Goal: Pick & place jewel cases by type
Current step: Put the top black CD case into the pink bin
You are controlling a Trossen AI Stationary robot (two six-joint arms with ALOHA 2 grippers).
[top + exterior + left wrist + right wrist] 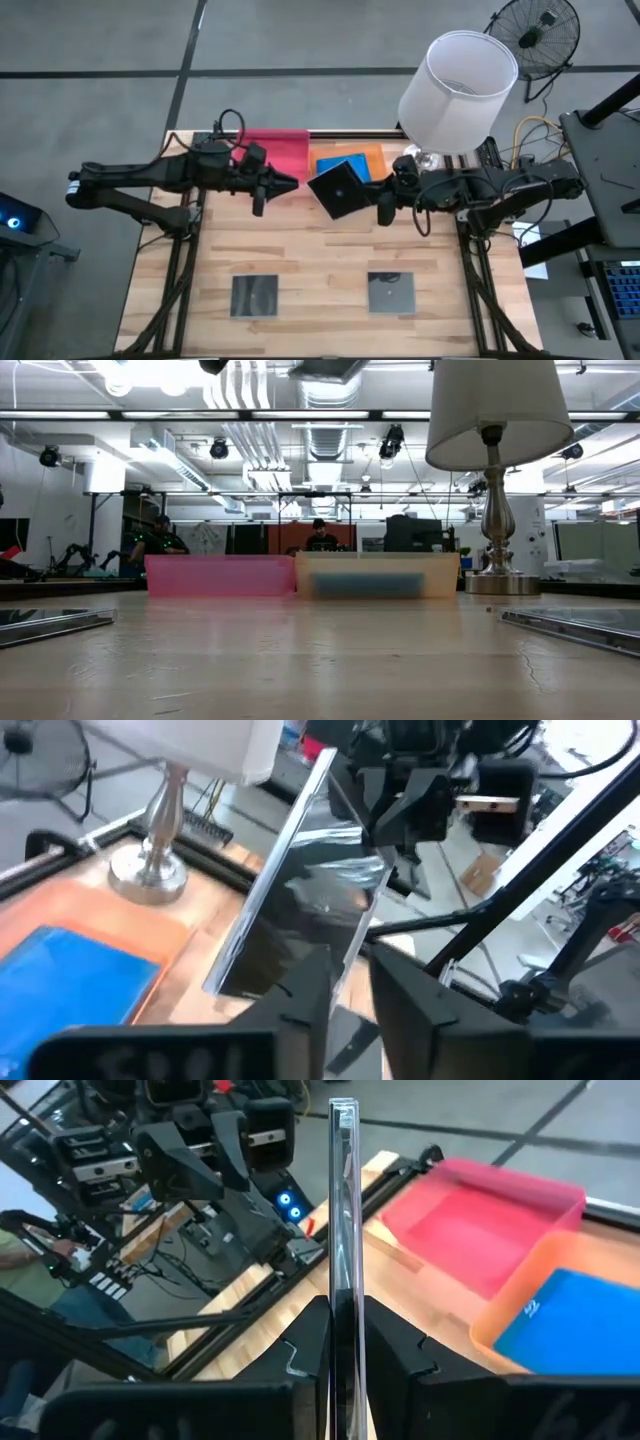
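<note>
Handing a dark case across mid-air appears to be the step in hand.

Left gripper hovers just off the pink tray, fingers a little apart. From the left wrist view, the nearest corner of the dark jewel case sits right at that gap; I cannot tell whether it touches.

The case hangs tilted above the table, in front of the trays, with the right gripper clamped on its far edge.

Judgement: the left fingers should back away clear of the thin edge while the right keeps its hold, since the glossy plastic looks slippery.

The orange tray is the likely home for this case; it holds a blue case.

Room: both trays sit at the table's back edge, walls touching. The lamp crowds the right arm's back side. Two more dark cases lie well apart at the front, so the middle strip is open.
</note>
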